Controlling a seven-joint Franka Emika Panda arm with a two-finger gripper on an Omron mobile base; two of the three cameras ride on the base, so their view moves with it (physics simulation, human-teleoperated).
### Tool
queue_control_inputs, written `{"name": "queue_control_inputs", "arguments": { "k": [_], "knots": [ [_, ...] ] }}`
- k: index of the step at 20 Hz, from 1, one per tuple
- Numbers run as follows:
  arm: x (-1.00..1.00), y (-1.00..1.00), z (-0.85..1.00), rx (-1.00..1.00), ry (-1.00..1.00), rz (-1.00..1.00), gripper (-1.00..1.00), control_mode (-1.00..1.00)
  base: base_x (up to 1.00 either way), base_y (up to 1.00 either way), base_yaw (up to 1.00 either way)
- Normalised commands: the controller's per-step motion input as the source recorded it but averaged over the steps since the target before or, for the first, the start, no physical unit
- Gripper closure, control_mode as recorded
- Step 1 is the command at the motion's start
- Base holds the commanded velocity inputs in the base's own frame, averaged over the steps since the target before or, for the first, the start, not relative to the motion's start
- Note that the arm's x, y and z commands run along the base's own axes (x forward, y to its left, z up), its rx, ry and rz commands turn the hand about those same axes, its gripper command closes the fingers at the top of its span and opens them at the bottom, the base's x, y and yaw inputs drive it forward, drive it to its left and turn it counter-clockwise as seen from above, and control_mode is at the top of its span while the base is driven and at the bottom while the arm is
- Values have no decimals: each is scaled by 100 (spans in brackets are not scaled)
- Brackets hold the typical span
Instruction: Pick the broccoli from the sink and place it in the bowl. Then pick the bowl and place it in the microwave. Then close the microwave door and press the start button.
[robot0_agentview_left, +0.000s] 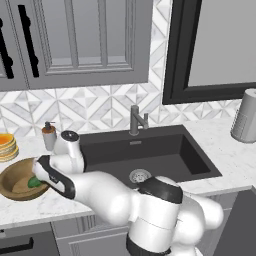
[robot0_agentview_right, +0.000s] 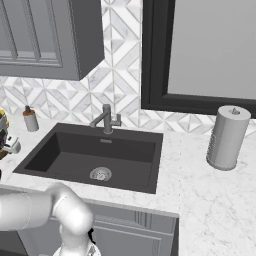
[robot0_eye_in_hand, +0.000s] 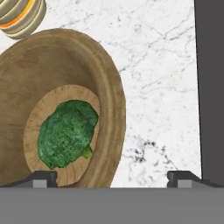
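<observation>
The broccoli lies on the flat bottom of the wooden bowl, at the lower left of the hand view, with nothing pinching it. The pincer is spread wide: its two dark tips stand far apart at the bottom of that frame, one over the bowl's inside, the other over the bare marble table. In the left base view the bowl sits at the far left on the table, with a spot of green, the broccoli, showing at the hand's edge, while the arm reaches over it from the lower middle. The orange stack of plates stands just behind the bowl, and a soap bottle beside that. The dark sink fills the centre of the frame with its faucet behind, and a grey paper towel roll stands to the right.
</observation>
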Motion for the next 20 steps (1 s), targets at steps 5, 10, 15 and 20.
{"name": "queue_control_inputs", "arguments": {
  "k": [5,10,15,20],
  "knots": [
    [16,16,-9,0,1,0,-100,-100,0,0,0],
    [4,3,-18,0,1,0,-100,-100,0,0,0],
    [0,0,-22,0,0,0,100,-100,0,0,0],
    [0,2,-19,0,0,0,100,-100,0,0,0]
  ]
}}
